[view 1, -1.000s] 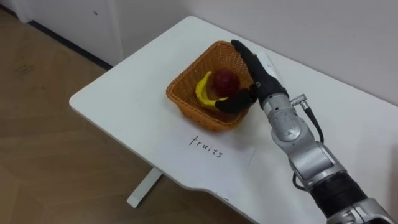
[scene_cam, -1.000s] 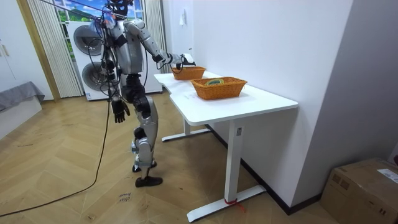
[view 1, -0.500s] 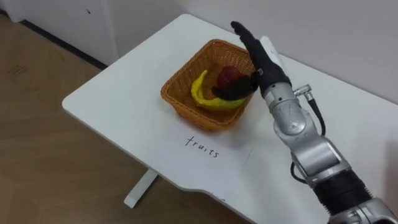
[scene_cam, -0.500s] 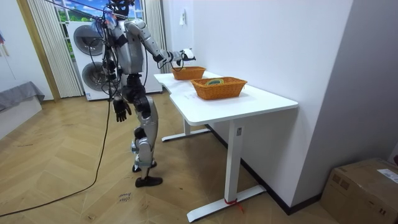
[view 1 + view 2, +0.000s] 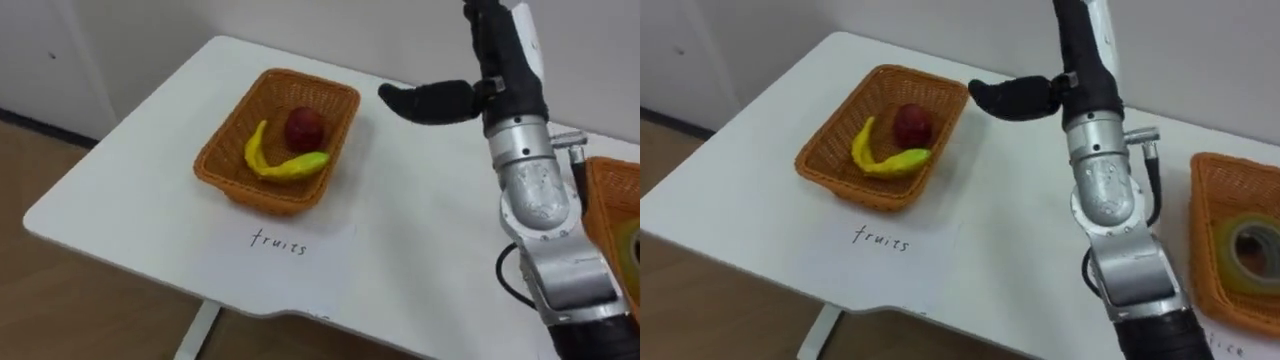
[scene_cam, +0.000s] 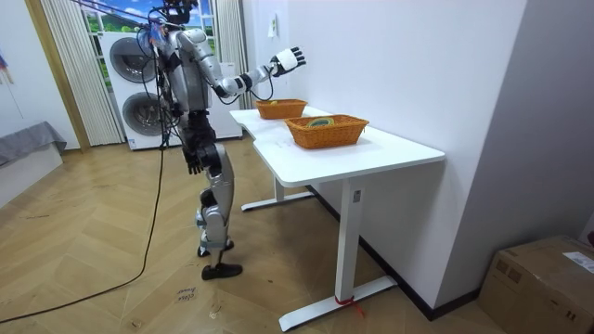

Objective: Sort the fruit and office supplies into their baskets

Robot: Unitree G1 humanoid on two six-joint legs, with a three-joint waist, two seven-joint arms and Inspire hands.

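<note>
1. Across the middle of the frame lies the white surface (image 5: pixel 130 190). On it, below the fruit basket (image 5: pixel 262 197), is a sheet of paper (image 5: pixel 320 255) with handwriting.
2. In the room view the robot stands at the end of the surface towards the room view's left. Two stacked washing machines (image 6: pixel 133 88) and a curtain (image 6: pixel 65 74) are behind it, and a cardboard box (image 6: pixel 548 278) sits on the floor at lower right.
3. At the upper right of the left eye view we see the right robot hand (image 5: pixel 505 60) held high above the surface. Its fingers are straight, its thumb juts towards the fruit basket, and it holds nothing. It is apart from both baskets.
4. The left robot hand (image 6: pixel 194 163) hangs by the robot's hip; it is open.
5. The fruit basket, at centre left, holds a yellow banana (image 5: pixel 280 168) and a red apple (image 5: pixel 304 128), the two touching.
6. At the right edge of the right eye view a second basket (image 5: pixel 1202 230) holds a roll of tape (image 5: pixel 1250 250).
</note>
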